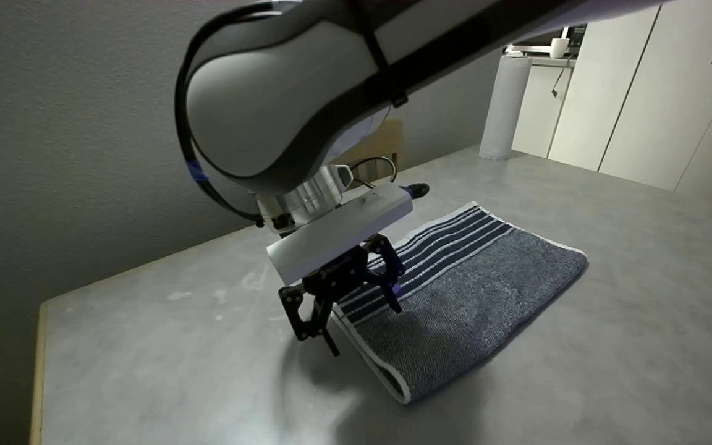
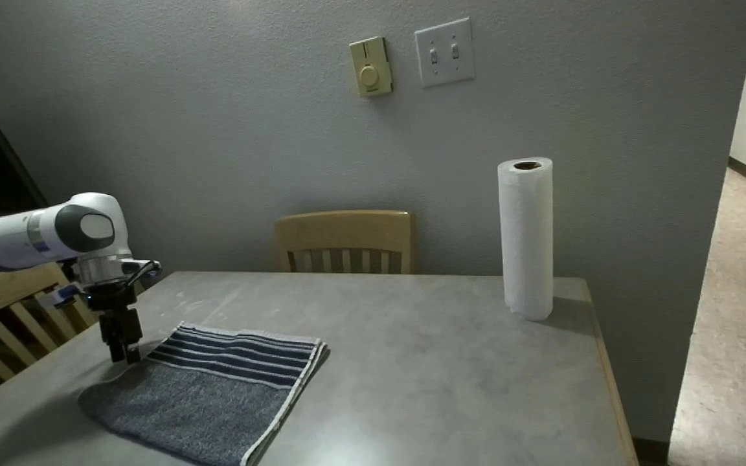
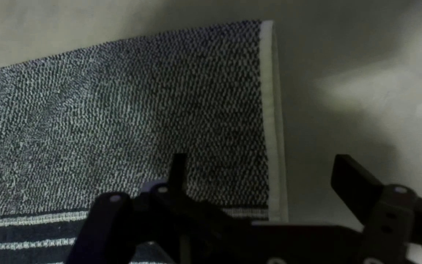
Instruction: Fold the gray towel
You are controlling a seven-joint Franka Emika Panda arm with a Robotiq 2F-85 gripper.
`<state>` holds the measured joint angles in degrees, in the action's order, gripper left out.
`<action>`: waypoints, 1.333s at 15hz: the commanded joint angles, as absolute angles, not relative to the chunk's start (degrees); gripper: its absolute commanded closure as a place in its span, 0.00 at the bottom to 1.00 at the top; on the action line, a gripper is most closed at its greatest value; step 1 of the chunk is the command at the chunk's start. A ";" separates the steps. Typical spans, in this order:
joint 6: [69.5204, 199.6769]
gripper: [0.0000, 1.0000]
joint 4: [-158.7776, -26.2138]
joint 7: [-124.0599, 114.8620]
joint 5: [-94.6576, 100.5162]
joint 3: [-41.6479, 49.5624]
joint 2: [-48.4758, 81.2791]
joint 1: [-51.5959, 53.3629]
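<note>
Blue-gray terry towel (image 1: 461, 300), rectangular, with thin white stripes (image 3: 28, 220) near one edge, flat on the smooth pale-gray desk (image 2: 444, 375). Looks doubled over already, to judge by the two layers at the narrow white cloth hem (image 3: 267, 91). Above that hem, a black two-fingered hand (image 1: 368, 332), fingers (image 3: 178, 172) apart, holding nothing: one over the cloth, one over the desk just beside it. Hard to tell whether touching. Could pinch only the upper layer if brought together too high, and so undo the doubling instead of adding another fold. Could jam against the desk or bunch the hem if lowered too far, and drag the whole towel askew if pulled sideways. Well apart, upright on the desk, a tall white paper-towel roll (image 2: 526, 239), probably safe.
</note>
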<state>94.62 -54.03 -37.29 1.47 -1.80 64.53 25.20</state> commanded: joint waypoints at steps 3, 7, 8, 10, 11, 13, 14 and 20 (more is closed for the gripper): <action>92.27 0.00 -49.18 -36.39 4.38 -0.66 67.47 26.13; 91.24 0.00 -46.95 -36.25 7.14 -0.21 69.25 26.74; 91.19 0.00 -46.24 -36.15 7.71 -0.05 69.78 26.91; 91.45 0.00 -44.88 -36.43 8.79 0.20 70.81 27.20; 91.16 0.00 -44.14 -36.59 9.10 0.26 71.23 27.36; 90.26 0.00 -42.83 -36.59 9.67 0.42 71.94 27.60; 89.73 0.00 -42.25 -36.66 9.88 0.49 72.26 27.69; 88.11 0.05 -40.61 -37.27 10.34 0.99 72.99 27.96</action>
<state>89.91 -43.52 -37.35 9.18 -0.04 71.20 27.51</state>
